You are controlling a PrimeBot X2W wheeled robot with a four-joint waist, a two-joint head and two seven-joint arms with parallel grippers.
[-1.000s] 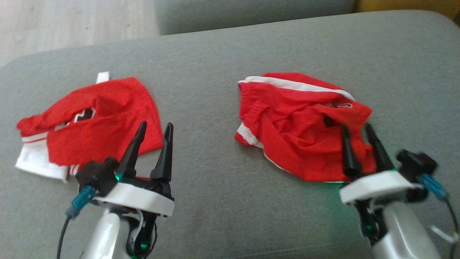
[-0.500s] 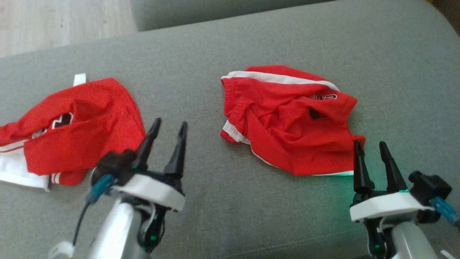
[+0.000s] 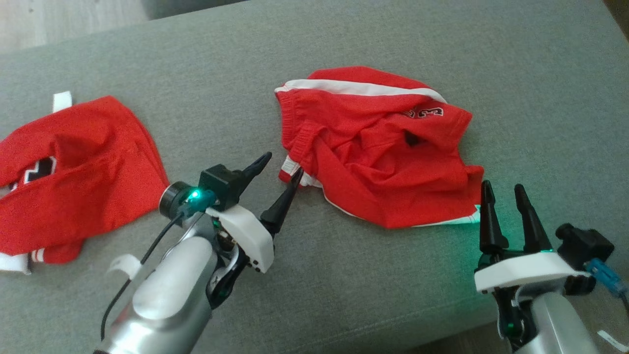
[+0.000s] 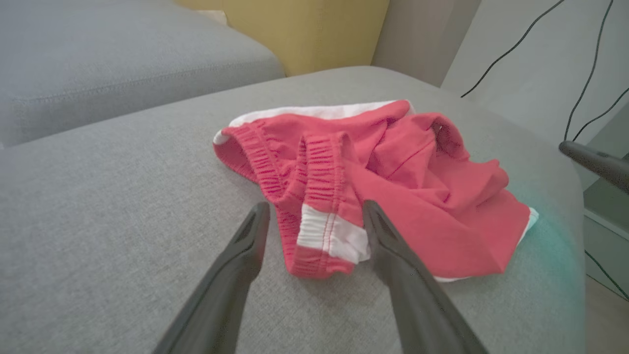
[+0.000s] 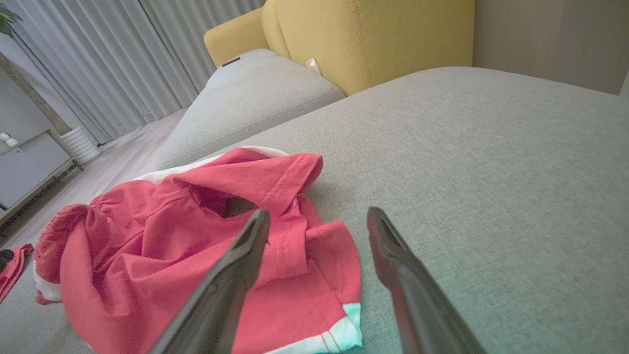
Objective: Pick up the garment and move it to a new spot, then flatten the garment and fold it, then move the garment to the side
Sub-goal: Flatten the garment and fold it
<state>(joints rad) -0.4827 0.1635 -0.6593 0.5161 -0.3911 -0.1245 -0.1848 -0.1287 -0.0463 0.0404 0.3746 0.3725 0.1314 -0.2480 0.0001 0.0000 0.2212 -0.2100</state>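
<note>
The grey sofa cushion (image 3: pixel 344 295) bears two red garments and two grippers, both pincers spread wide and empty. From the left: a red-and-white garment (image 3: pixel 83 172), the left gripper (image 3: pixel 285 163) with its tips at the waistband corner of the crumpled red shorts (image 3: pixel 373 162) — then the right gripper (image 3: pixel 501 185) just beside their right hem.

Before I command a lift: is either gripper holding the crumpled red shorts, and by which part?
Nothing is held. The left gripper stands open at the waistband end of the crumpled red shorts; the right gripper stands open at their hem corner.
</note>
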